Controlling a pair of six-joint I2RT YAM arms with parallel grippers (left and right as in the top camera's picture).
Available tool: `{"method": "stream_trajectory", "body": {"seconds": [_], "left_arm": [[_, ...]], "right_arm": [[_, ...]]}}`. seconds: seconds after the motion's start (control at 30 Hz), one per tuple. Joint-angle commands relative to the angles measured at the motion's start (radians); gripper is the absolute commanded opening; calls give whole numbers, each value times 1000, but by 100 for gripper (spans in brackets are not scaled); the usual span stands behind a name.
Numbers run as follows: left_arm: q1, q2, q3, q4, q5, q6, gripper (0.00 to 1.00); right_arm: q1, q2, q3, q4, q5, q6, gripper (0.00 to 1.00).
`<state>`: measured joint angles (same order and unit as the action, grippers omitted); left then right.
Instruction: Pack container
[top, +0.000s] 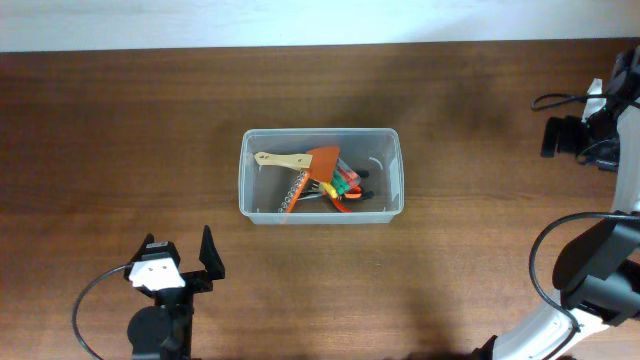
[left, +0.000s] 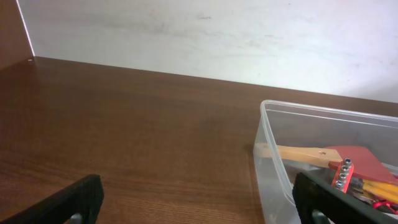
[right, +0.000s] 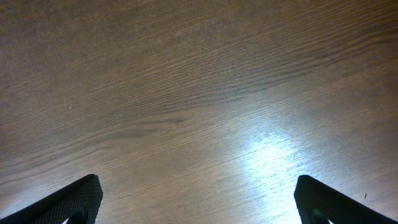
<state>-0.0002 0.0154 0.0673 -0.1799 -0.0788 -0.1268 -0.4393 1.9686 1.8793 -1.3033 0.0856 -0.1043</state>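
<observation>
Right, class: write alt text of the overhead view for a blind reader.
A clear container of hand tools sits centred on a wooden table. The left gripper, open and empty, is lower left; the right arm at the right edge.

A dark brown wooden table (left: 137, 137) with fine grain runs back to a white wall (left: 217, 37). At the right stands a clear rectangular plastic container (left: 273, 165) with rounded corners and a thick rim, cut off by the frame's edge. Inside it lies a wooden-handled spatula (left: 305, 153) with a flat red blade. A silver metal strip (left: 342, 173) of round studs crosses the blade, and yellow-orange pieces (left: 373, 186) sit just beside it. The left gripper (left: 199, 205) shows as two black fingers (left: 78, 198) in the bottom corners, spread wide apart, one overlapping the container.
</observation>
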Motion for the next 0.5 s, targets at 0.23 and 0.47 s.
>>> {"method": "stream_trajectory", "body": {"seconds": [0.23,0.47], "left_arm": [[5,-10,-13,-2,11,16,99],[5,-10,-13,-2,11,16,99]], "right_arm": [[-5,1,-2,3,9,8,99],[5,-98,-19,226,-63,10,99]]}}
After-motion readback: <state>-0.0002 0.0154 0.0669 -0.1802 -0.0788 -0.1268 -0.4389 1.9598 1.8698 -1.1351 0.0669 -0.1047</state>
